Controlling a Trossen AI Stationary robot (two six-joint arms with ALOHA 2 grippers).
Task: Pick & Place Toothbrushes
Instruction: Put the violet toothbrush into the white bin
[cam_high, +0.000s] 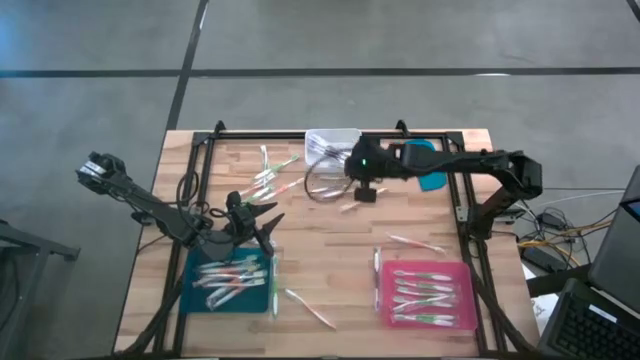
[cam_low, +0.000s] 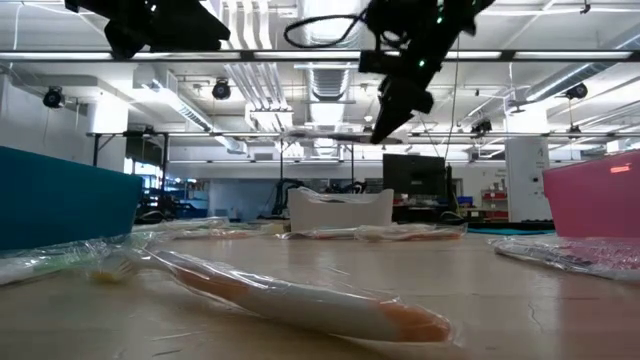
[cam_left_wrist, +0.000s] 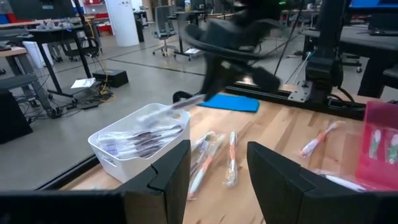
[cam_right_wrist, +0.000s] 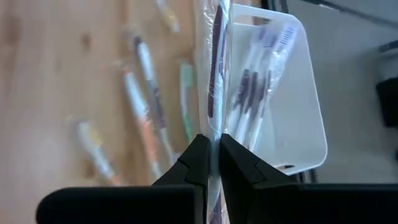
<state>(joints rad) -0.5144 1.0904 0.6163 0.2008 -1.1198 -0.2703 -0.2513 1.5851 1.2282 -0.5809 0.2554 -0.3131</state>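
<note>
My right gripper (cam_right_wrist: 212, 155) is shut on a clear-wrapped toothbrush (cam_right_wrist: 215, 74) with a dark purple handle. It hangs in the air by the near right side of the white bin (cam_high: 322, 140), which holds several more wrapped toothbrushes (cam_right_wrist: 255, 87). My left gripper (cam_left_wrist: 217, 171) stands open with nothing between its fingers, above the far edge of the teal tray (cam_high: 190, 290). Loose wrapped toothbrushes (cam_high: 275, 172) lie flat on the wood. Others lie in the teal tray and in the pink tray (cam_high: 465, 300). My right gripper pinches the wrapped toothbrush between its two fingers, on the wrapper around the handle (cam_right_wrist: 214, 127). The brush sticks out about level towards the bin, at a wide angle to the fingers. The fingers slant down from the table's right side. The toothbrush is lifted clear of table and bin.
A flat teal piece (cam_high: 432, 172) lies under my right arm at the far right. Single toothbrushes lie near the pink tray (cam_high: 415, 242), beside the teal tray (cam_high: 305, 305) and in the middle (cam_high: 350, 206). A black frame (cam_high: 205, 150) borders the wooden top.
</note>
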